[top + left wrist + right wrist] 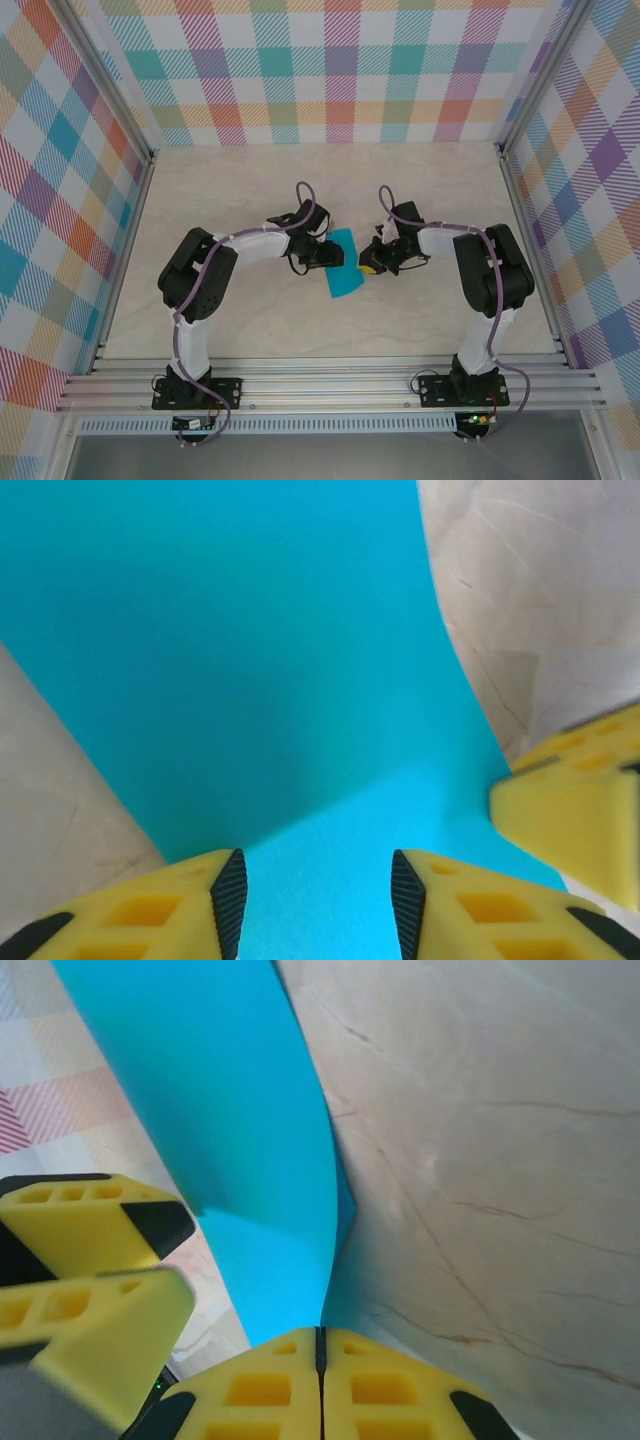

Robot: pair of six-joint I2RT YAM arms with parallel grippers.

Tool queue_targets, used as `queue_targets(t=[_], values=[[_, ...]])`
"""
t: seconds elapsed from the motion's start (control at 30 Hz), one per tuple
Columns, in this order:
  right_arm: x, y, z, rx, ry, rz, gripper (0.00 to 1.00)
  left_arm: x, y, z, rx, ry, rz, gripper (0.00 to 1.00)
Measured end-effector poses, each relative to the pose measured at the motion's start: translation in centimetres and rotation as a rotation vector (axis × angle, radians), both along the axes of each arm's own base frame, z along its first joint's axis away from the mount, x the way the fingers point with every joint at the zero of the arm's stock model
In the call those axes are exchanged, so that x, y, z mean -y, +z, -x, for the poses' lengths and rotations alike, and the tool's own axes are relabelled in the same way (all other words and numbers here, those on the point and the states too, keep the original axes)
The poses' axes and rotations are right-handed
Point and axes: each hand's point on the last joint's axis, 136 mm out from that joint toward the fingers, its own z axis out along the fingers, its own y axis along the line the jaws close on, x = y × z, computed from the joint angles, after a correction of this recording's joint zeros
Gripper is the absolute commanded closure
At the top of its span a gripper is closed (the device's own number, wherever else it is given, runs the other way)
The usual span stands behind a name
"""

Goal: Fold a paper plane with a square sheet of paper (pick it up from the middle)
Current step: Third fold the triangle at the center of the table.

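The square sheet of paper [343,270] is teal and sits mid-table between my two grippers, bent upward rather than flat. In the left wrist view the paper [250,680] spreads under and beyond my left gripper [318,890], whose jaws stand apart with the sheet showing between them. My left gripper [322,255] is at the sheet's left edge. My right gripper [372,264] is at its right edge. In the right wrist view the paper [250,1110] curves up and its edge runs into my right gripper [321,1335], whose jaws are pressed together on it. A paper plane is out of view.
The pale marble-look table [250,200] is bare around the sheet. Plaid walls [60,200] close the left, back and right sides. An aluminium rail [330,385] carries both arm bases at the near edge. A right finger [565,810] shows close beside my left jaws.
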Motion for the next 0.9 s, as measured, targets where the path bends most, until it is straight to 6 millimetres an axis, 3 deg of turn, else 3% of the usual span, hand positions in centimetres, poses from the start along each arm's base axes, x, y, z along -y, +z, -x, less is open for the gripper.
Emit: queue_targets(t=[0.17,0.33,0.57,0.9], values=[[-0.1,0.1,0.2,-0.030,-0.012,-0.011,0.95,-0.1,4.1,1.5,0.121,-0.025,0.042,0.42],[-0.2,0.4,0.3,-0.045,-0.011,-0.011,0.95,2.1,6.8,5.2,0.257,-0.126,0.034,0.39],[-0.1,0.5,0.5,-0.063,-0.009,-0.011,0.95,4.7,5.8,9.2,0.388,-0.271,-0.097,0.36],[-0.1,0.5,0.6,-0.068,-0.009,-0.010,0.94,5.5,2.4,8.6,0.493,-0.349,-0.352,0.36]])
